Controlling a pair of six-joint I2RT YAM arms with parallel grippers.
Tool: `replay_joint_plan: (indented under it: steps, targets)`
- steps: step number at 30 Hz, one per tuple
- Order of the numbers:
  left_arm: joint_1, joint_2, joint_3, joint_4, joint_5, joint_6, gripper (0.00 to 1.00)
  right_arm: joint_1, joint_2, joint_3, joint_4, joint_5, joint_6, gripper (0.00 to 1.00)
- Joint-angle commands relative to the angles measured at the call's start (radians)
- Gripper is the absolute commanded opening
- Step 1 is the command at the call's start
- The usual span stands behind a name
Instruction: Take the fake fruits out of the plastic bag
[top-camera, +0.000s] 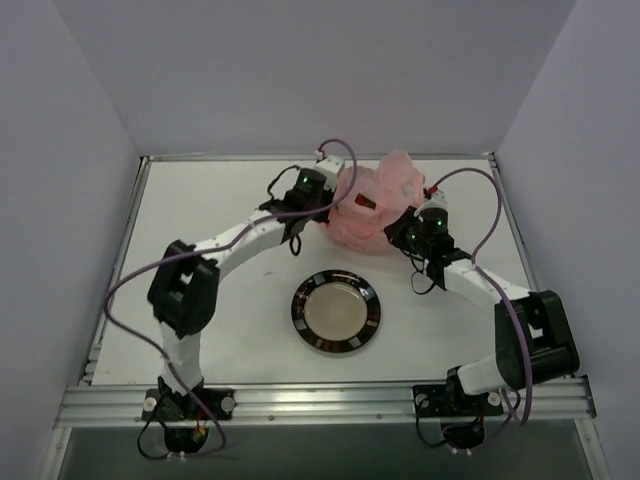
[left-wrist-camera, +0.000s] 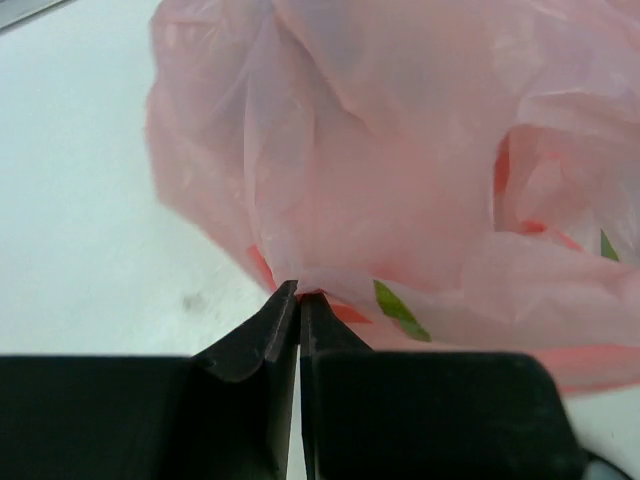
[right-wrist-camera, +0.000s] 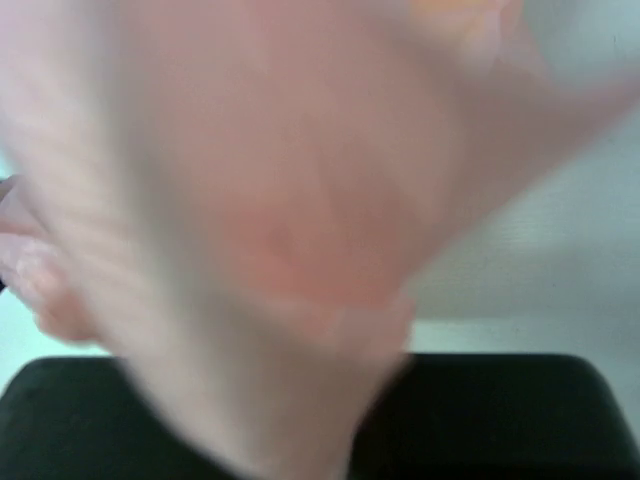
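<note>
bag (left-wrist-camera: 400, 180): thin translucent pink plastic film, crinkled, softly shiny on the folds. plate (top-camera: 300, 312): glossy dark rim, smooth beige centre. table (top-camera: 220, 190): smooth matt white. left gripper (left-wrist-camera: 298, 293): matt black plastic. rail (top-camera: 320, 402): brushed bare metal. arms (top-camera: 250, 232): smooth white and black plastic shells.

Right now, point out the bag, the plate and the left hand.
bag (top-camera: 385, 218), top view, middle of the crumpled pink film.
plate (top-camera: 298, 313), top view, left side of the dark rim.
left hand (left-wrist-camera: 298, 293), left wrist view, between the shut fingertips, at the bag's edge.
</note>
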Motion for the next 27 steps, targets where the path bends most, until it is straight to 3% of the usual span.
replay_joint_plan:
  steps: [1, 6, 15, 20, 23, 27]
  targets:
    - [0.043, -0.261, -0.239, 0.296, -0.124, -0.141, 0.02, 0.005, -0.060, -0.022, -0.019, 0.045, -0.013, 0.00]
    - [0.083, -0.421, -0.588, 0.429, -0.130, -0.297, 0.02, 0.031, -0.063, -0.030, -0.047, 0.073, -0.017, 0.00]
    - [0.141, -0.604, -0.914, 0.526, -0.174, -0.486, 0.02, 0.090, -0.020, -0.083, -0.053, 0.156, -0.016, 0.00]
    - [0.103, -0.645, -0.882, 0.529, -0.013, -0.428, 0.02, 0.104, 0.052, -0.074, -0.041, 0.171, -0.008, 0.00]
    - [-0.024, -0.658, -0.749, 0.419, -0.007, -0.306, 0.03, 0.103, 0.037, -0.076, -0.029, 0.203, -0.005, 0.00]
    - [-0.118, -0.573, -0.577, 0.285, 0.054, -0.256, 0.15, 0.104, 0.009, -0.091, -0.009, 0.188, -0.005, 0.00]
